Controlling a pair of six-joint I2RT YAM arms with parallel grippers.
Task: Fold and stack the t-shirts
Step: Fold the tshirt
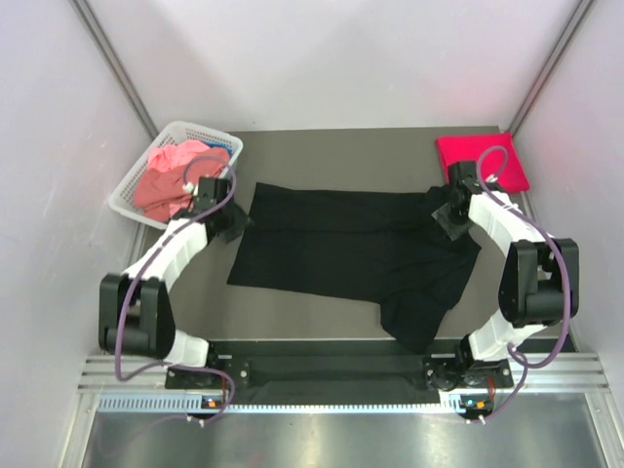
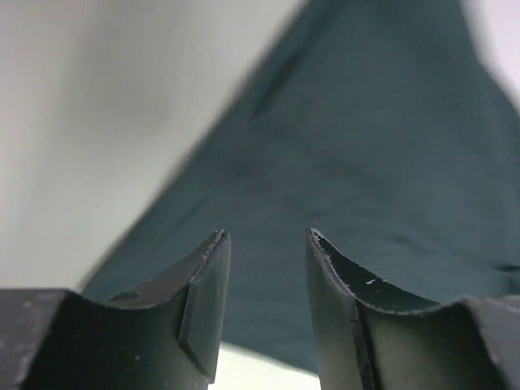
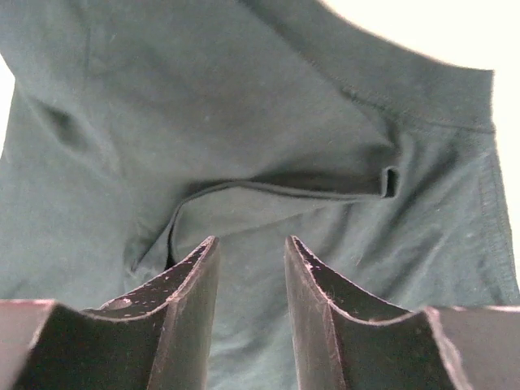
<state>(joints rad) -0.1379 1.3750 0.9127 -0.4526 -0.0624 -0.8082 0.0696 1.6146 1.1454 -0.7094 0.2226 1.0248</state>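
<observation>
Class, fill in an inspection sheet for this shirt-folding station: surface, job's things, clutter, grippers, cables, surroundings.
Surface: flat grey-brown table top, its middle covered by cloth.
Job's things: black cloth t-shirt spread across the middle, bunched at its near right corner; crimson red cloth t-shirt folded at the far right corner; salmon pink t-shirt and blue t-shirt crumpled in the basket.
Clutter: white plastic lattice basket at the far left; nothing else seen.
Grippers: left gripper at the black shirt's left edge, right gripper at its right edge; both jaws apart, nothing clamped.
Cables: purple cables loop along both arms.
Surroundings: pale walls on three sides.
</observation>
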